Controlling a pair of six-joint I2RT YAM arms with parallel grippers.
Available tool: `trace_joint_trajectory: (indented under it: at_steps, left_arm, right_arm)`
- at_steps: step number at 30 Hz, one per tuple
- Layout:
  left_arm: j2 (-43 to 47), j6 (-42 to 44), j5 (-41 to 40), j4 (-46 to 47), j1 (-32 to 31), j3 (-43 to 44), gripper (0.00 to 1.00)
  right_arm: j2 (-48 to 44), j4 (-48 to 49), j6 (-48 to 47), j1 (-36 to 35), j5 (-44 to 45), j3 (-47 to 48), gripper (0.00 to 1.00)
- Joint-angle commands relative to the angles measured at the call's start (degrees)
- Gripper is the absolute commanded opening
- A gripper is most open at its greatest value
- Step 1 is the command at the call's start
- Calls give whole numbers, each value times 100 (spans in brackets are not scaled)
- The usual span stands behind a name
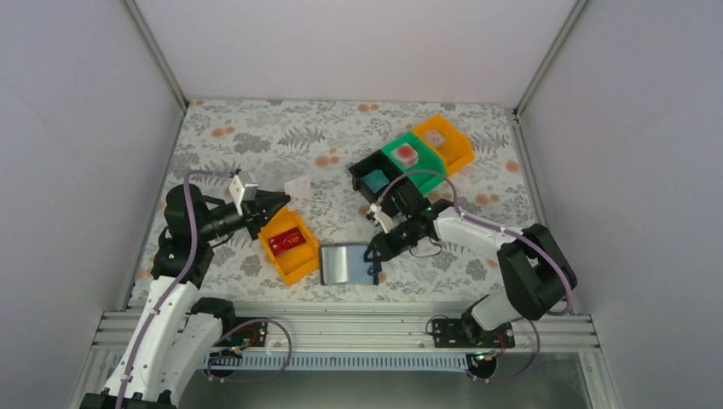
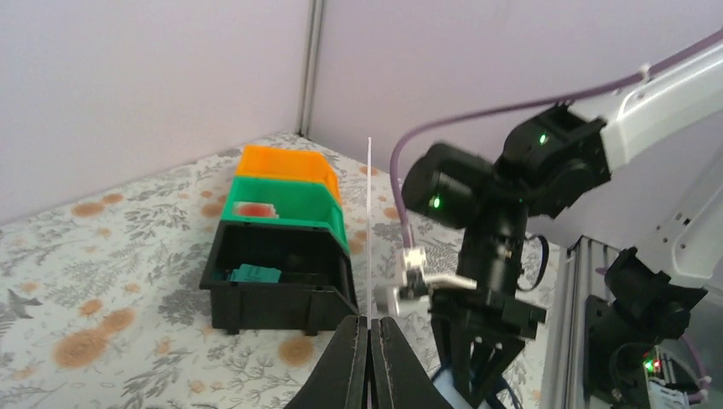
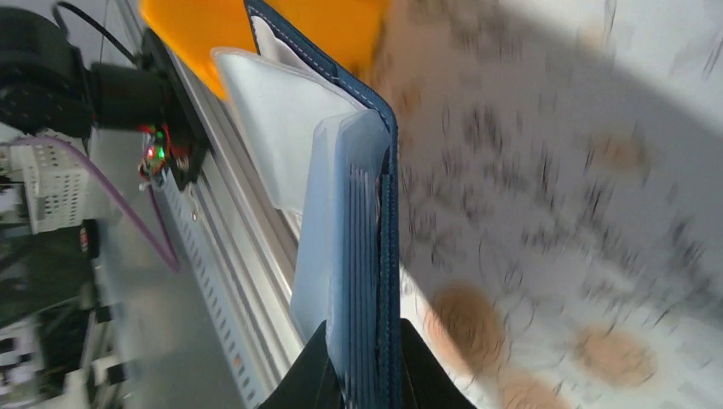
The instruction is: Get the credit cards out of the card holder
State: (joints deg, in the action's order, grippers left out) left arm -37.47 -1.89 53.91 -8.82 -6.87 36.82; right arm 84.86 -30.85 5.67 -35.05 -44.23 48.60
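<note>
The dark navy card holder (image 1: pixel 344 262) is held open above the table near the front edge, pale sleeves up. My right gripper (image 1: pixel 375 255) is shut on its right side. In the right wrist view the holder (image 3: pixel 385 179) and its stacked blue sleeves are pinched edge-on in that gripper (image 3: pixel 365 341). My left gripper (image 1: pixel 277 203) is shut on a pinkish-white credit card (image 1: pixel 299 187), held above the table. The left wrist view shows that card (image 2: pixel 369 230) edge-on as a thin line rising from the closed gripper (image 2: pixel 370 322). A red credit card (image 1: pixel 286 242) lies in the near orange bin (image 1: pixel 296 262).
At the back right stand a black bin (image 1: pixel 365 169) holding a teal card (image 1: pixel 373 181), a green bin (image 1: pixel 426 166) holding a reddish card (image 1: pixel 407 154), and an orange bin (image 1: pixel 459 149) holding a pale card (image 1: pixel 436 136). The right arm (image 2: pixel 494 256) stands close in front of my left gripper.
</note>
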Motion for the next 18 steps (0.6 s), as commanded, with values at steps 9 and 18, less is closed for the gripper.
trace_joint_trajectory:
  at_steps: [9,18]
  left_arm:
    - [336,-680,162,797,15,-170,2]
    - [493,-1406,496,2401,106,280,2]
  right_arm:
    - [612,201,454,199,-126,-394,36]
    - [-1271,-319,228,136,1090,1880,99]
